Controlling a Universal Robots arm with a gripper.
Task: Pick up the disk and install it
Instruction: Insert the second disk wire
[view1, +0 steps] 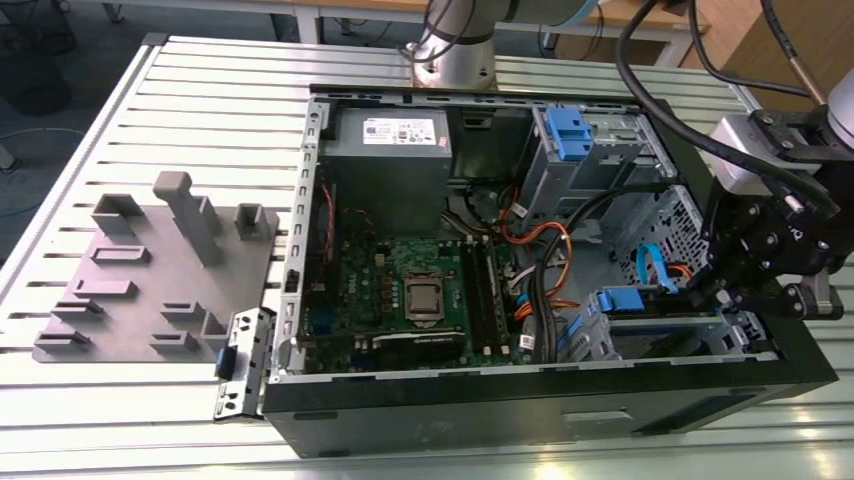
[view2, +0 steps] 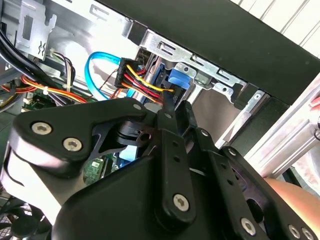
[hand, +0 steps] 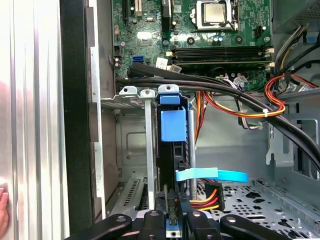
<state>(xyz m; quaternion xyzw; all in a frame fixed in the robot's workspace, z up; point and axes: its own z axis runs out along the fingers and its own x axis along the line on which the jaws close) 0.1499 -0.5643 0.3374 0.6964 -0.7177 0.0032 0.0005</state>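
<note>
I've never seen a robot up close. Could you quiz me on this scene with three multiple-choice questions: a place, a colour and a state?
1. Where is the gripper?
A) over the grey rack
B) at the drive bay inside the case
C) above the processor
2. What colour is the flat cable beside that bay?
A) blue
B) green
C) white
3. The computer case is:
A) shut
B) upside down
C) open

Answers: B, the gripper hangs at the drive bay, by the disk. A, the flat cable is blue. C, the case shows its boards.
</note>
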